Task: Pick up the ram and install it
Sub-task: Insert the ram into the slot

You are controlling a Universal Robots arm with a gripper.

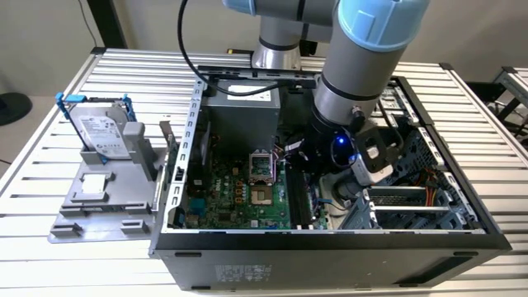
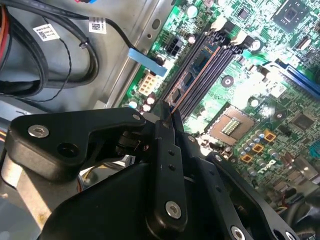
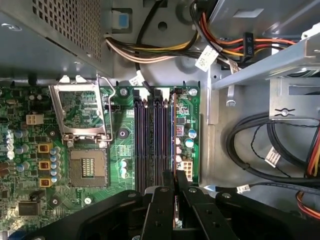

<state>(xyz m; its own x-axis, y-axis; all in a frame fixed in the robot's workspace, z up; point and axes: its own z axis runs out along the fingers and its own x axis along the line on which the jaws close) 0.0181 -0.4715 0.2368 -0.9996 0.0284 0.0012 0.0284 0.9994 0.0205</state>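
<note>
The gripper [image 3: 174,192] is nearly closed, its black fingers [image 2: 167,150] pinching the thin ram [image 2: 192,70] edge-on; the ram is held just above the black slots [image 3: 150,140] on the green motherboard [image 1: 239,198]; beyond, the hard drive [image 1: 103,130] rests on the desk [image 1: 33,192].

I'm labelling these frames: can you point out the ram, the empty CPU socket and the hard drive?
ram [image 2: 200,59]: second wrist view, its flat face above the slots.
CPU socket [image 3: 88,166]: first wrist view, the contact grid.
hard drive [image 1: 106,131]: exterior view, its silver top.
</note>
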